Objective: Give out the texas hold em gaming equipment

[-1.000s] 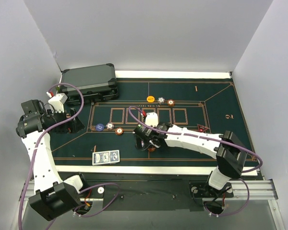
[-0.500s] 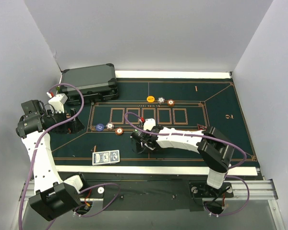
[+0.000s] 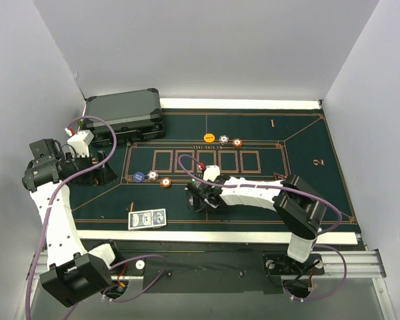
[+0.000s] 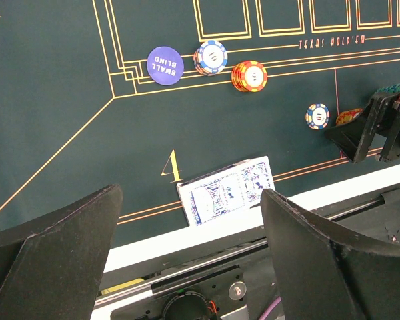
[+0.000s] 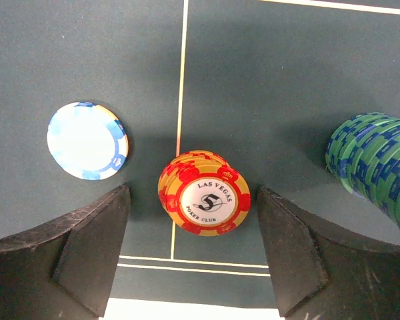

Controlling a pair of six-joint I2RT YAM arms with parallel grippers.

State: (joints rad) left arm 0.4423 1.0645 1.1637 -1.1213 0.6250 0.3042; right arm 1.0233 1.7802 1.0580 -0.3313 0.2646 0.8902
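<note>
My right gripper [image 3: 203, 200] is open low over the green felt, near its front middle. In the right wrist view a red-and-yellow "5" chip stack [image 5: 205, 200] sits between its open fingers [image 5: 93, 247], untouched. A blue-and-white chip [image 5: 87, 140] lies to the left and a green-and-blue stack [image 5: 377, 170] to the right. My left gripper [image 3: 105, 172] is open and empty over the felt's left edge. Blue-backed cards [image 3: 147, 219] lie at the front left and also show in the left wrist view [image 4: 227, 191].
A blue "small blind" disc [image 4: 165, 65], a blue-white stack [image 4: 211, 57] and a red-yellow stack [image 4: 249, 75] lie left of centre. Three chips [image 3: 223, 139] sit near the far middle. The dark grey case [image 3: 125, 113] stands at the back left. White walls enclose the table.
The right arm's elbow has swung in from the right and its gripper has shifted slightly left over the chip stack. The left arm has not moved.
</note>
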